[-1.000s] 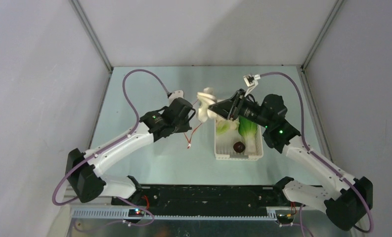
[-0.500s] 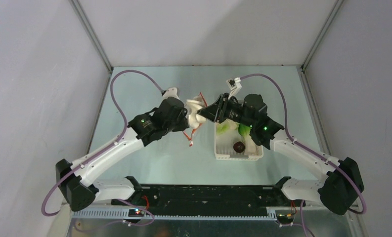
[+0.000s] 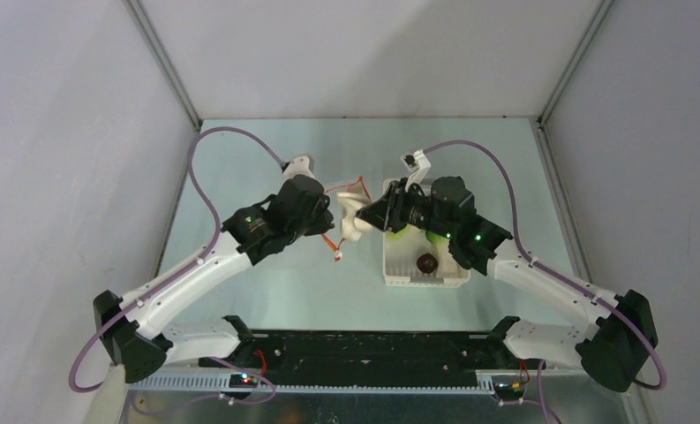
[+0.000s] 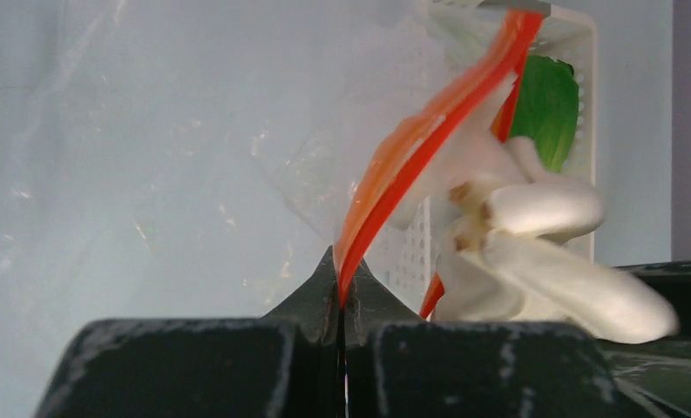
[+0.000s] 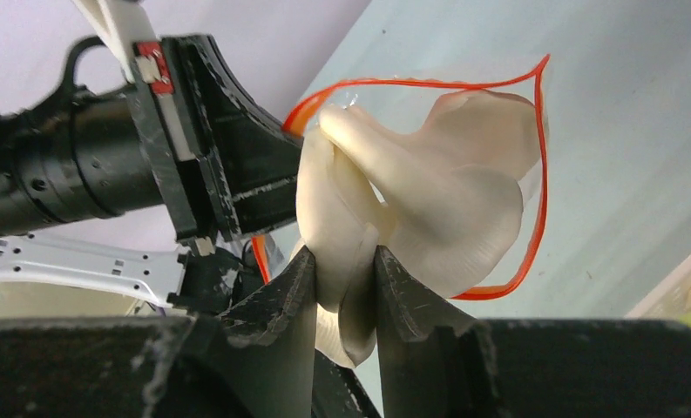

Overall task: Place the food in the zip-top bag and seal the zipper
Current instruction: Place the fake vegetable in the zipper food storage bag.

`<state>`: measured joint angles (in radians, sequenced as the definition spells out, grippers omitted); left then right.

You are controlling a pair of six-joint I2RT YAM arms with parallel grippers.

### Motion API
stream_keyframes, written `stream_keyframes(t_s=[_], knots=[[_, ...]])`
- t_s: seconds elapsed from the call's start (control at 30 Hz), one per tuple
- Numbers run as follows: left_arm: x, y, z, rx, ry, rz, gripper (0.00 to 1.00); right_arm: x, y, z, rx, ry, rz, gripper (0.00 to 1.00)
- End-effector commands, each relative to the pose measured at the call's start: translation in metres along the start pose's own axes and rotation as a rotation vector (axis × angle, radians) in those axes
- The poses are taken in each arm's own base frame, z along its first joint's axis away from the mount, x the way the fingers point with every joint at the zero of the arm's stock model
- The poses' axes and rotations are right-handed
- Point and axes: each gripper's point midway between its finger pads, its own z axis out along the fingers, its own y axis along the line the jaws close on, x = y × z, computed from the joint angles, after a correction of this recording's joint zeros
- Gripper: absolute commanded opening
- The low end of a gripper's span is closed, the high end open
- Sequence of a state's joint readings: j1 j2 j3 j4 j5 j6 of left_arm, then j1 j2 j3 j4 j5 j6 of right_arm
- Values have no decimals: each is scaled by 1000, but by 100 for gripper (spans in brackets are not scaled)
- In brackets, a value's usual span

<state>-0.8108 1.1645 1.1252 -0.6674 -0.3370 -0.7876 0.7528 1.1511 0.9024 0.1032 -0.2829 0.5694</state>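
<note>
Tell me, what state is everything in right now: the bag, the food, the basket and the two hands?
left hand, shut on the zipper's edge.
right hand, shut on the pale lump.
zip-top bag, mouth open.
zipper, unsealed, spread into a loop.
pale lump, gripped, at the bag's mouth.
bok choy, lying in the basket.
brown ball, lying in the basket.
basket, upright on the table.

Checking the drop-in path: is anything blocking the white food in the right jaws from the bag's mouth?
Nothing visible. The white food held by the right gripper is framed by the open zipper loop; the left gripper pinches it off to one side.
</note>
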Motion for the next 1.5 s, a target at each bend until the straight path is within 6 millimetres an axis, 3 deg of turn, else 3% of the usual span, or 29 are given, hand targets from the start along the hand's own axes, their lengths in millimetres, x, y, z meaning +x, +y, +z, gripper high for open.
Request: stream_keyframes(t_s=[0.0, 0.23, 0.57, 0.7, 0.97, 1.07, 1.23, 1.47], knots=[[-23, 0, -13, -3, -84, -47, 0, 10, -5, -4, 38, 28, -45, 0], [-30, -2, -16, 4, -101, -20, 0, 27, -14, 0, 53, 92, -57, 0], [-18, -21, -17, 121, -50, 38, 0, 22, -22, 32, 112, 128, -20, 0], [-10, -28, -14, 150, -22, 56, 0, 11, -17, 45, 108, 101, 12, 0], [-4, -37, -17, 182, -3, 80, 0, -15, -25, 59, 192, -25, 113, 3], [1, -42, -19, 210, 8, 86, 0, -25, -25, 59, 207, -76, 138, 4], [5, -50, -23, 251, 16, 99, 0, -42, -42, 54, 322, -162, 158, 3], [8, -60, -27, 298, 24, 106, 0, -52, -53, 48, 397, -230, 187, 4]])
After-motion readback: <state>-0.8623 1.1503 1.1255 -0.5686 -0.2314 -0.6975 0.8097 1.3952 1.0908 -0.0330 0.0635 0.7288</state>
